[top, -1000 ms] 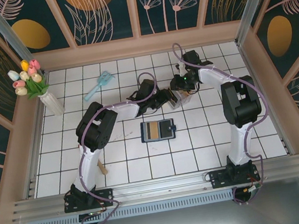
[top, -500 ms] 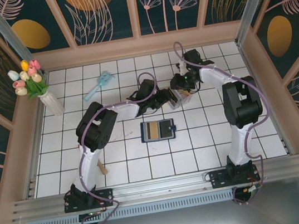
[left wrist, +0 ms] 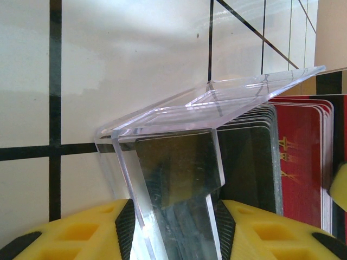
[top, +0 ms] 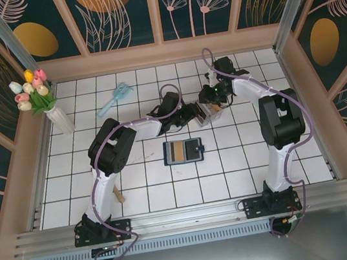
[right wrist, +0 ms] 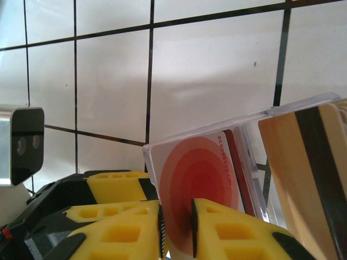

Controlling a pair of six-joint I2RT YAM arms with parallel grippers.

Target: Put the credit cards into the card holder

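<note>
**Two arms meet at the card rack; the wallet lies open nearby**

One white tiled table (top: 134, 175) carries two arms, one white vase of tulips (top: 62, 120), one light-blue plastic brush (top: 114, 99), one dark navy folding wallet (top: 194, 148) and one small clear acrylic rack (top: 205, 115).

The wallet lies open near the table's middle, on the near side of the rack and apart from it. One tan card with a dark stripe (top: 176, 150) sits on its left half.

The left arm (top: 108, 149) and the right arm (top: 276, 118) both bend at the elbow and reach inward, so their grippers meet at the rack.

The left gripper (left wrist: 173, 216) clamps its yellow fingers (left wrist: 81, 233) on the rack's clear end wall.

The right gripper (right wrist: 176, 227) has its jaws narrow, with a white card printed with red rings (right wrist: 198, 179) between them. Whether they pinch it cannot be told.

The right wrist view separates three cards in the rack:
- the ringed card
- a dark red card (right wrist: 238, 162) just behind it
- a tan striped card (right wrist: 303, 162) to the right

The left wrist view shows the red cards (left wrist: 301, 162) as stacked edges (too fine to count).
</note>
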